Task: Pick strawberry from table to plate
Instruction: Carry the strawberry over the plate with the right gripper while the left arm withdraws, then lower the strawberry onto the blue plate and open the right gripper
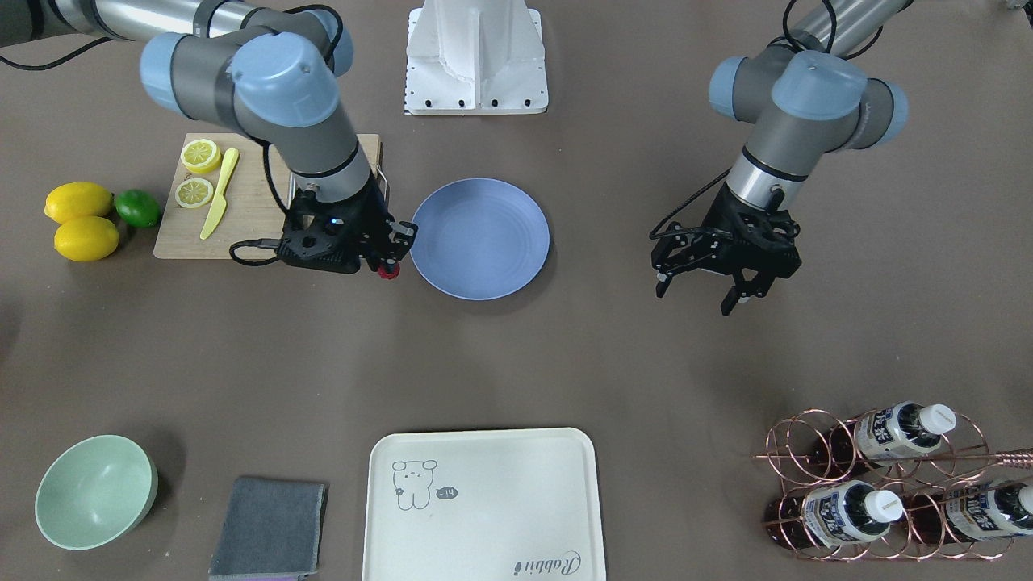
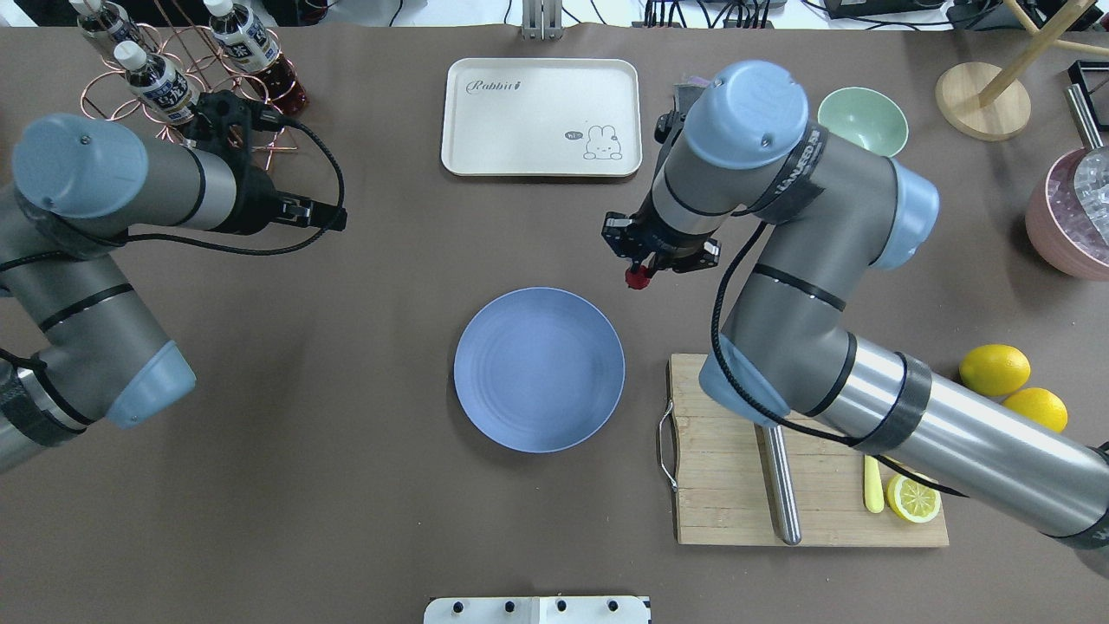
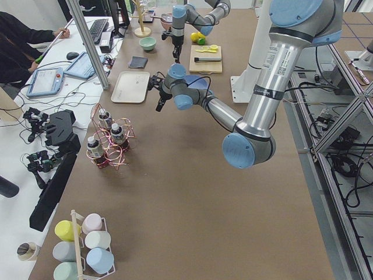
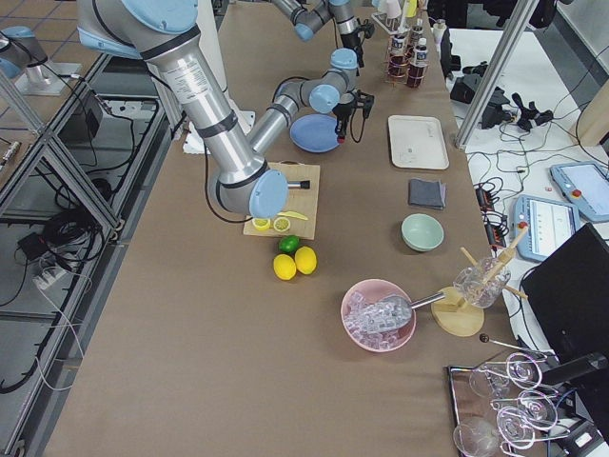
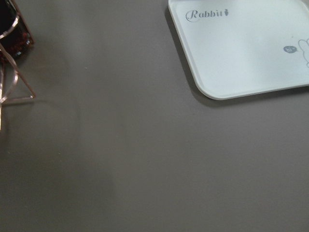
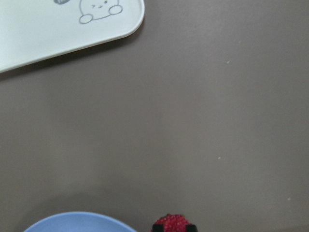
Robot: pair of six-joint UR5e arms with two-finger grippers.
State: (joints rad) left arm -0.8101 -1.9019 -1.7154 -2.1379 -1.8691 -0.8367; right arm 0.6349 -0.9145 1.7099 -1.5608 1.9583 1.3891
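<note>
In the front-facing view, the matte brown-grey counter (image 1: 565,363) fills the frame, with the blue plate (image 1: 480,238) near its middle. The right gripper (image 1: 390,260) hangs just beside the plate's rim, clamped on the strawberry (image 1: 389,272), which is outside the plate. The berry does not touch the counter. The left gripper (image 1: 694,298), well apart from the plate on its other side, has its fingers spread and holds nothing.

From overhead, a cream tray (image 2: 541,117) lies beyond the plate, and a wooden cutting board (image 2: 736,485) lies near it on the right arm's side.

From the left end, a white desk (image 3: 13,140) strewn with cables runs alongside the counter, far from the plate. A person (image 3: 17,46) sits there.

In the right wrist view, the berry sits between black fingertips, just beside the plate's rim.
</note>
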